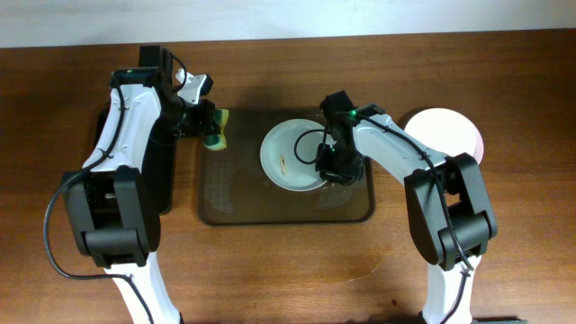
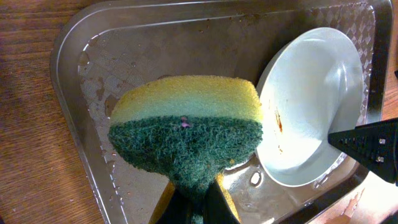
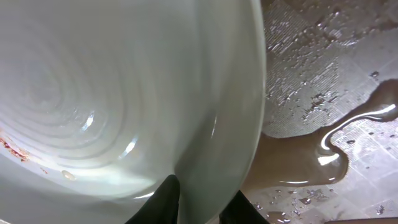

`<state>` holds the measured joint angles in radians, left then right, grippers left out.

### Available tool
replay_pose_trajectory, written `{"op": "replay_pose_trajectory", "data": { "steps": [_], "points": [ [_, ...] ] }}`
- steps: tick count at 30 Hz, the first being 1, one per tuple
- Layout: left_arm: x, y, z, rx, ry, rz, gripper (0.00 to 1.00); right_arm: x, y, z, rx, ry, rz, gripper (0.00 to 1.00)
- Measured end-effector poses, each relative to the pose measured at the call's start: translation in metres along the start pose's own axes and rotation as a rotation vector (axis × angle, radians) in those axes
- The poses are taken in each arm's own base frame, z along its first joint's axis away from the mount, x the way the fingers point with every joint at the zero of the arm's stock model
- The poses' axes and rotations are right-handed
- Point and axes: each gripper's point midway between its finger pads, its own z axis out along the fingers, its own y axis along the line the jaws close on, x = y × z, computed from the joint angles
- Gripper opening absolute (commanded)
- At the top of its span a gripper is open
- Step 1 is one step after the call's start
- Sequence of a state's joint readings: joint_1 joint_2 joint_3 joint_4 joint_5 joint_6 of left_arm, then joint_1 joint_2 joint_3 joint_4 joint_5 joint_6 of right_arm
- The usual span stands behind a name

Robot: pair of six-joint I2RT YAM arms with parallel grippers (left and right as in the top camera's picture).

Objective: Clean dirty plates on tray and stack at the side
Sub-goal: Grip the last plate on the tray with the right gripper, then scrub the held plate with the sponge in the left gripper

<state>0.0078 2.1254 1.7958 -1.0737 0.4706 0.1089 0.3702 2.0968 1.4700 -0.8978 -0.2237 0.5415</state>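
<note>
1. Overhead: The brown tray [image 1: 216, 205] lies mid-table. One white plate [image 1: 288, 155] sits in its upper middle part. The right gripper [image 1: 331, 167] is at that plate's right rim. The left gripper [image 1: 212, 126] hangs over the tray's upper-left edge, pinching a sponge [image 1: 216, 133]. Another white plate [image 1: 448, 131] rests on the table [image 1: 288, 279] to the right, off the tray. A black tray [image 1: 167, 184] lies under the left arm.

2. Left wrist: The left gripper's fingers [image 2: 214, 205] are clamped on the sponge's lower end, green scouring face towards the camera and yellow foam behind. Below lies the wet tray. The plate [image 2: 311, 93] is tilted in the tray's right part and bears an orange-brown streak [image 2: 278, 122]. A black finger of the right gripper touches its rim.

3. Right wrist: The right gripper's two dark fingers [image 3: 166, 200] straddle the plate's rim, not yet closed on it. Small reddish food marks [image 3: 13, 147] show at the plate's left. A water puddle [image 3: 323, 152] lies on the textured tray beside the rim.
</note>
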Motion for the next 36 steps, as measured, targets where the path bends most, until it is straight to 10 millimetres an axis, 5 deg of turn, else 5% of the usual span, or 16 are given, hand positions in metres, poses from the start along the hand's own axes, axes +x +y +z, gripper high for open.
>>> {"op": "replay_pose_trajectory", "data": {
  "steps": [16, 22, 28, 33, 36],
  "points": [
    [0.0, 0.0, 0.0, 0.0, 0.0, 0.0, 0.0, -0.002, 0.004, -0.011, -0.003, -0.007, -0.065, 0.23],
    [0.0, 0.0, 0.0, 0.0, 0.0, 0.0, 0.0, -0.008, 0.011, -0.062, -0.018, -0.135, -0.096, 0.24],
    [0.001, 0.0, 0.0, 0.0, 0.003, -0.001, 0.0, -0.01, -0.005, -0.097, 0.072, -0.238, -0.088, 0.3],
    [0.001, 0.0, 0.0, 0.0, 0.002, -0.001, 0.01, -0.036, 0.007, -0.1, 0.036, -0.346, -0.093, 0.3],
    [0.0, 0.0, 0.0, 0.0, 0.0, 0.0, 0.0, -0.052, 0.01, -0.073, 0.035, -0.344, -0.09, 0.3]
  ]
}}
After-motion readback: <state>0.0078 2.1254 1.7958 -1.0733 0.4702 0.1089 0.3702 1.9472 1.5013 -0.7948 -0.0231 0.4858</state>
